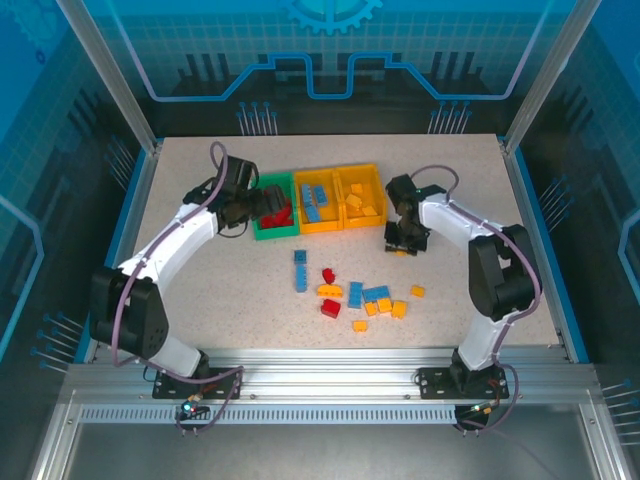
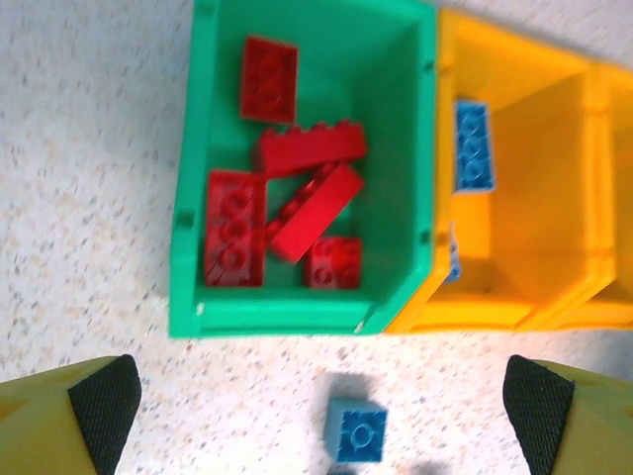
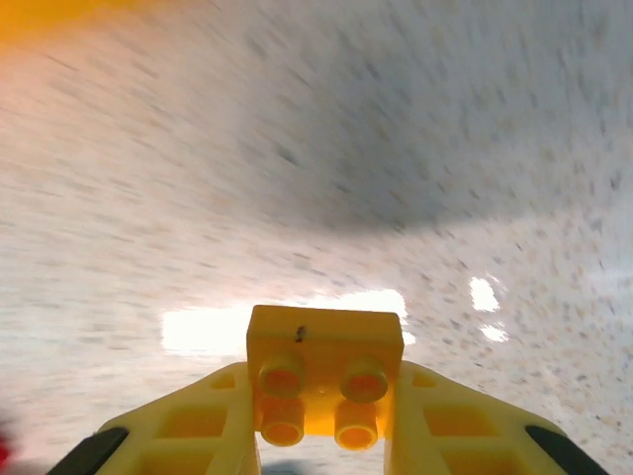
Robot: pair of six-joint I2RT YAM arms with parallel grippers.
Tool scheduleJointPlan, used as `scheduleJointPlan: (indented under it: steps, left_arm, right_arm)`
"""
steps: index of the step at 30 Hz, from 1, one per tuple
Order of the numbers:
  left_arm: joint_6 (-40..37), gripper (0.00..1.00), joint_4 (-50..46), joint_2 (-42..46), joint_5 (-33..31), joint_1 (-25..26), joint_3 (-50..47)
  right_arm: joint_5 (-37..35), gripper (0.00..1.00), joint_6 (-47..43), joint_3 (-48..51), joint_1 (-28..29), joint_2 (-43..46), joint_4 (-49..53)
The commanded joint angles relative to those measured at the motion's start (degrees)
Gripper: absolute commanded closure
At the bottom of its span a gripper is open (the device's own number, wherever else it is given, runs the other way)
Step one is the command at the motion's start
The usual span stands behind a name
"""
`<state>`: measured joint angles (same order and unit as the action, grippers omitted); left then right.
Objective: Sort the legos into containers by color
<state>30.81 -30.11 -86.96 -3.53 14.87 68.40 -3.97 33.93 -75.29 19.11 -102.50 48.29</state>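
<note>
The right gripper (image 1: 405, 238) pinches a yellow brick (image 3: 324, 368), with the end yellow bin (image 1: 372, 178) just beyond it, toward the far edge of the table (image 1: 210, 290).

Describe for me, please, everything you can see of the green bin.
The green bin is an open-topped rectangular box of glossy-looking plastic, upright on the speckled table at the left end of the row, its side wall against the neighbouring yellow-orange bin. Inside lie several red bricks, some flat, one tilted across others.
</note>
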Motion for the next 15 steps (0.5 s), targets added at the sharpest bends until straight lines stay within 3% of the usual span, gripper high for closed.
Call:
scheduleJointPlan:
  steps: [1,6,11,15]
  left_arm:
    - [0.9,0.01,0.2,2.7,1.2,1.0,-4.0]
    - [1.9,0.01,0.2,5.1,0.7,3.4,-8.4]
    - [3.9,0.01,0.0,5.8,0.8,6.7,-11.4]
    - [5.8,0.01,-0.4,5.8,0.1,9.0,-12.9]
  right_arm:
    - [5.5,0.72,-0.8,-7.3,0.2,0.5,-1.7]
    - [9.8,0.71,0.1,-21.1,-0.1,-8.6,-1.6]
    - [9.2,0.70,0.7,-35.7,-0.3,-19.8,3.9]
    - [8.1,0.68,2.4,-41.9,-0.7,-24.9,5.8]
